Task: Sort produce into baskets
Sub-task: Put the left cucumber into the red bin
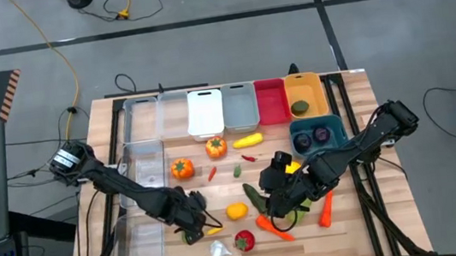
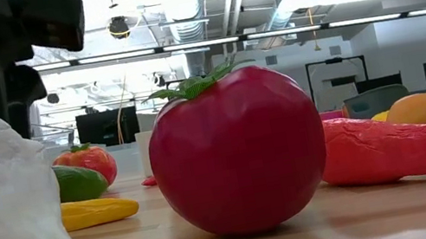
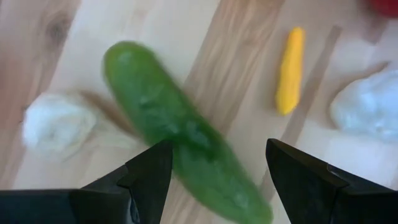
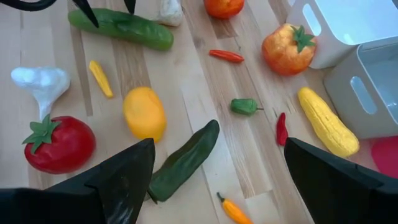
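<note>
**Left gripper poised over a green cucumber**

In the left wrist view, low in the frame, the left gripper (image 3: pixel 214 180) has its fingers parted on either side of a green cucumber (image 3: pixel 180 134) lying flat on the wooden table (image 3: pixel 249 74); whether the pads already touch it cannot be told. A white garlic bulb (image 3: pixel 56 121) sits at mid-left and a small yellow chili (image 3: pixel 291 68) at upper right. In the high view this gripper is at lower centre-left.

The cucumber looks like light, stiff, glossy plastic, likely to roll or slip, so a grip across its middle seems safest.

The right gripper (image 4: pixel 214 180) hangs wide open and empty over a darker cucumber (image 4: pixel 183 160), beside a lemon (image 4: pixel 144 113) and a red tomato (image 4: pixel 59 144).

The baskets (image 1: pixel 243 107) line the upper centre of the high view and the left side of the table, some close to the arms. Scattered produce crowds the path between, and the two arms work near each other, so lifting clear first would be wise.
</note>
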You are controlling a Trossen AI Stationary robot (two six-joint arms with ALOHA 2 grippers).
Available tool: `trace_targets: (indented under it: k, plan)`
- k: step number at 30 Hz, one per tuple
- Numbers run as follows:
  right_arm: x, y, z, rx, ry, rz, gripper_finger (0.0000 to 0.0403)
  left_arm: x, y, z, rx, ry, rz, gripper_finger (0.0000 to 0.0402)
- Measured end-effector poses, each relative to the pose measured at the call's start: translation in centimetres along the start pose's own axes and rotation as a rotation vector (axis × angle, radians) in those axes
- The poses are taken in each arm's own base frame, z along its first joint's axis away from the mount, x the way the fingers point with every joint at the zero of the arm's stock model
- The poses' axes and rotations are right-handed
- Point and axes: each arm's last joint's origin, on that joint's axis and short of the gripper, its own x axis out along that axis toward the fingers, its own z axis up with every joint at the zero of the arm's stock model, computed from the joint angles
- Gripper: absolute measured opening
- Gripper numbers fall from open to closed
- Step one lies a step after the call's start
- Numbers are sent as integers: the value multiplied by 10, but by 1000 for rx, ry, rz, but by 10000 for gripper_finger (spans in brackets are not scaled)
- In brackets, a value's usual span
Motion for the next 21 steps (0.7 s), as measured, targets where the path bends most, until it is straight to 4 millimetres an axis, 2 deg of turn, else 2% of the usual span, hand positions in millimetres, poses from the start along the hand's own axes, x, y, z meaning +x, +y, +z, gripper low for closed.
trace_targets:
  k: [6,15,21]
  plan:
    - [0,0,0,0,0,0,385,1,0,-1,0,-34,38,245]
    - [0,0,0,2,-1,4,385,36,-2,-6,26,90,108,245]
    - [0,0,0,3,-1,4,385,40,-1,-6,36,85,129,239]
